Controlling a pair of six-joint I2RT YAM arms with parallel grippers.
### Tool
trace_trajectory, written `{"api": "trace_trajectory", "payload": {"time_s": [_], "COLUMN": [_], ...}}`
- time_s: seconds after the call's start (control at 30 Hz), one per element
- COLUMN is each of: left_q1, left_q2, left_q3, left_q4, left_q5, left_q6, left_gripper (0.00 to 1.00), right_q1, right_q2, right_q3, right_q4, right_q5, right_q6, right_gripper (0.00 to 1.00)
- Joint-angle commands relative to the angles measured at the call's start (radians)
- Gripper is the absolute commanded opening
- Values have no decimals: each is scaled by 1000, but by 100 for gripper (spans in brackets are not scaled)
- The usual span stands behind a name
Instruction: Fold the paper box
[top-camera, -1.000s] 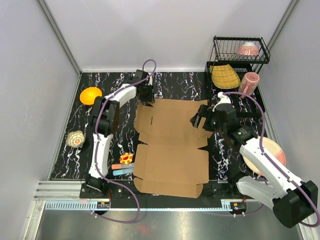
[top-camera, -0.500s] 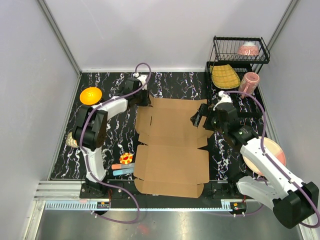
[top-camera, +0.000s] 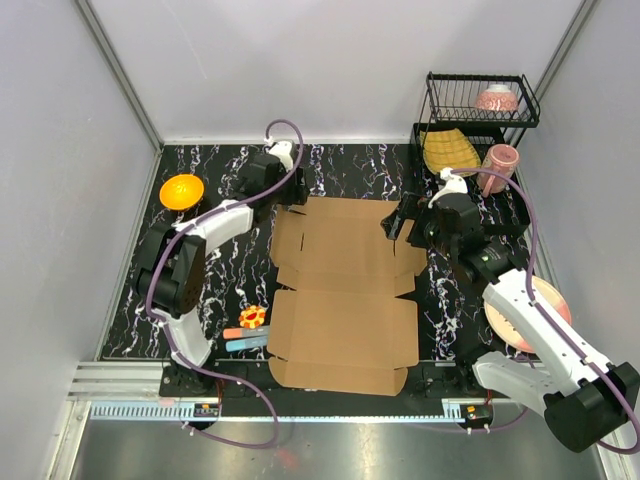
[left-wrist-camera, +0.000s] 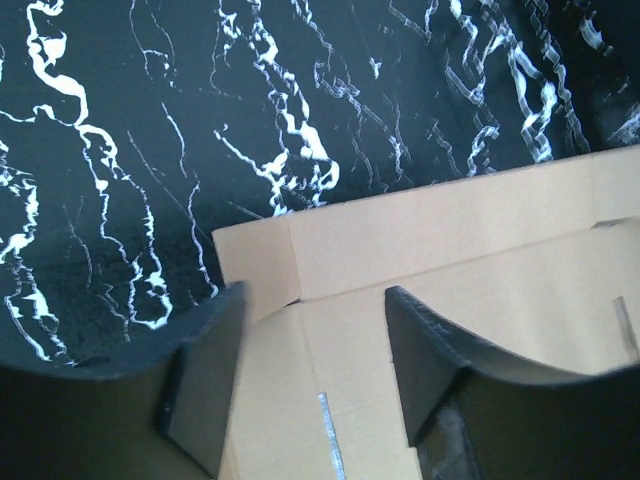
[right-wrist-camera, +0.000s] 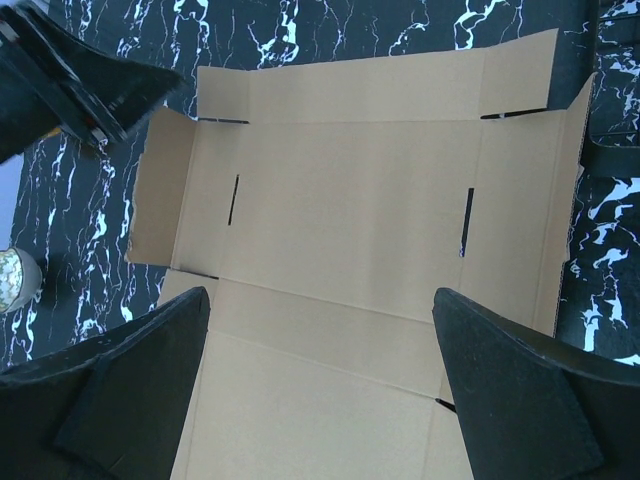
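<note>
One flat cardboard box (top-camera: 345, 290) lies unfolded mid-frame in the top view. We judge it light, stiff, bending only along creases; a flap edge suits gripping. Our left gripper (left-wrist-camera: 315, 330) stands apart over its upper-left corner, the right gripper (right-wrist-camera: 320, 340) wide apart above it, both empty. A rack (top-camera: 455, 100) crowds the upper right.

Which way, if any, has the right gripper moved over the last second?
Yes. The right gripper, jaws open, has shifted away from the arm bases toward the black wire dish rack, along the right side of the flat brown corrugated cardboard box.
</note>
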Motion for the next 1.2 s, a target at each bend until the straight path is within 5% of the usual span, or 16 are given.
{"api": "trace_trajectory", "payload": {"time_s": [0.0,0.07,0.1,0.13,0.2,0.23,0.27,0.37,0.5,0.6,0.63,0.77,0.8,0.93,1.17], "left_q1": [91,149,178,233,265,265,260,229,168,130,134,327,365,302,141], "left_q2": [0,15,33,59,119,112,72,18,24,-37,-61,9,42,34,256], "left_q3": [92,89,128,167,218,203,180,150,264,171,137,147,158,167,589], "left_q4": [-40,-5,-63,-100,-132,-122,-109,-144,-379,-317,-280,-235,-229,-256,-664], "left_q5": [88,185,240,311,449,439,409,240,-185,-452,-457,184,254,171,46], "left_q6": [-161,-369,-448,-509,-516,-513,-505,-459,-499,-571,-602,-665,-662,-512,-240], "left_gripper": [53,45,32,35,62,92,99,99,99,99,99,99,99,99,93], "right_q1": [1,3,3,1,1,1,1,3,1,4,3,3,3,3,1], "right_q2": [-20,-23,-23,-25,-22,-20,-16,-9,-3,4,6,11,11,12,29], "right_q3": [35,32,31,28,28,28,29,31,26,26,23,22,23,23,19], "right_q4": [4,-3,-3,-3,-3,-3,-3,-3,5,7,10,14,16,16,28], "right_q5": [28,39,43,48,51,53,54,60,66,68,68,70,71,77,76], "right_q6": [-22,-25,-26,-28,-34,-42,-45,-52,-62,-62,-62,-52,-51,-52,-54], "right_gripper": [99,99,99,99,99,99,99,99,99,99,99,99,99,99,99]}}
